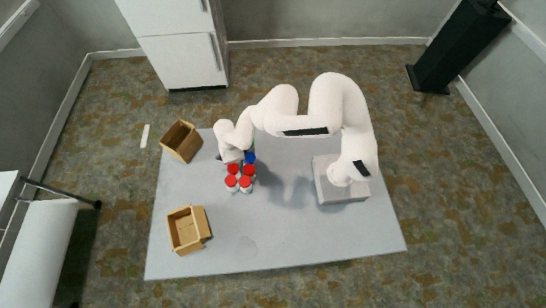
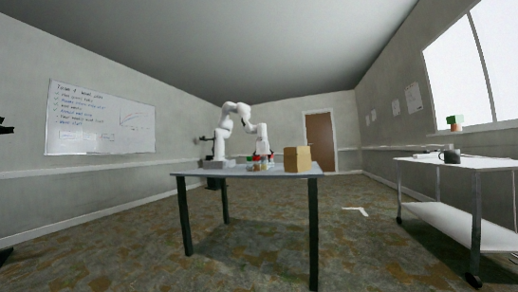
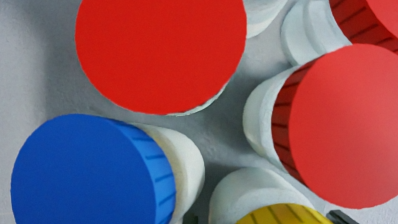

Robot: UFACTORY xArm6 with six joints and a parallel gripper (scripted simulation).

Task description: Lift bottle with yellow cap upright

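A lab or office room: wall whiteboard (image 2: 100, 118), work tables (image 2: 247, 173).

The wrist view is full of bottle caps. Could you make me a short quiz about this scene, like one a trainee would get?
1. True or false: the jaws are already shut on the yellow-capped bottle.
2. Multiple choice, wrist view: which cap sits just left of the yellow one? A) green B) the blue cap C) white
3. Short answer, top view: how many cardboard boxes are on the grey table?

Key
1. False: the gripper is open, holds nothing and hangs right above the cluster.
2. B
3. Two: one box beyond the bottles, tipped over, and another box nearer the front edge.
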